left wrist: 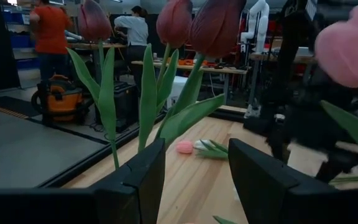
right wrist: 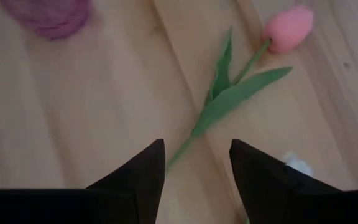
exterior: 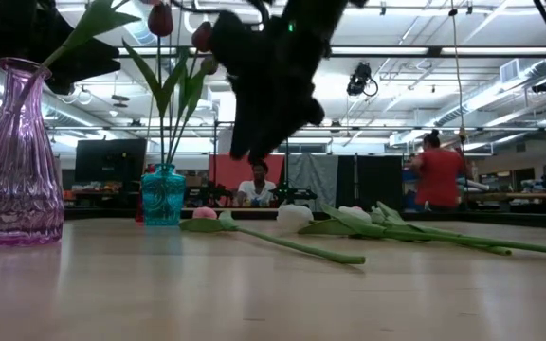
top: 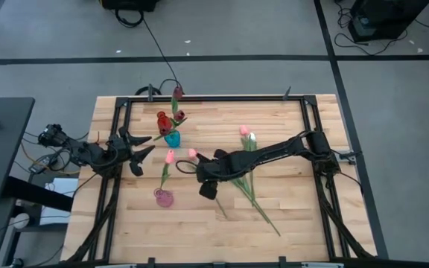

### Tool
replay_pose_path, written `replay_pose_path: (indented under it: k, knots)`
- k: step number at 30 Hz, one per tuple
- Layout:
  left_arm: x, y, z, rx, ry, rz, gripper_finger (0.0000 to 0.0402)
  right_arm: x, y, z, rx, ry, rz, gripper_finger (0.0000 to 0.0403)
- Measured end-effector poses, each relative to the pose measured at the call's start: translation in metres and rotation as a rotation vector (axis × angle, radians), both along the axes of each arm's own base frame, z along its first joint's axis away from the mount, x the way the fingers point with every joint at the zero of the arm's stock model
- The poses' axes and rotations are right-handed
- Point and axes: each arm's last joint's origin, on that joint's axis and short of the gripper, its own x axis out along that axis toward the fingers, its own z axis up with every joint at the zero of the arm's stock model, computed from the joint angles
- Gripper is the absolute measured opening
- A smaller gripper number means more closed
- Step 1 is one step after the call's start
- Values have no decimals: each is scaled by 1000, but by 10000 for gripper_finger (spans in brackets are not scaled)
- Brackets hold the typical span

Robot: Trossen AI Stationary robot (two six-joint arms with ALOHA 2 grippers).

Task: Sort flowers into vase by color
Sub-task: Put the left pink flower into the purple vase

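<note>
I see my right gripper (right wrist: 194, 171) hovering mid-table, fingers apart and empty, right above the green stem end of a loose pink artificial tulip (right wrist: 289, 28) lying flat on the wooden slat table (top: 296, 223). From that gripper, the ribbed purple glass vase (top: 163, 198) sits at about 8 o'clock, one pink tulip (top: 170, 156) standing in it. The small teal glass vase (top: 172, 138) is at about 10 o'clock, holding three dark maroon tulips (top: 164, 119). At about 1 o'clock a pink and a white tulip (top: 251, 138) lie together on the wood, stems running down toward 5 o'clock. My left gripper (top: 141, 148) waits at the table's 9 o'clock edge, just beside the teal vase, fingers apart, nothing in them.
</note>
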Motion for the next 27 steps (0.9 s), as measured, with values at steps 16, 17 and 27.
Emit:
replay_pose_path:
  k: [16, 17, 27]
  knots:
    - [0, 0, 1, -7, -8, 0, 182, -11, -10, -65, 5, -128, -8, 153]
    - [0, 0, 1, -8, -8, -1, 182, -12, -10, -66, 5, -127, -8, 153]
    - [0, 0, 1, -7, -8, 0, 182, -15, -10, -74, 66, -134, 20, 153]
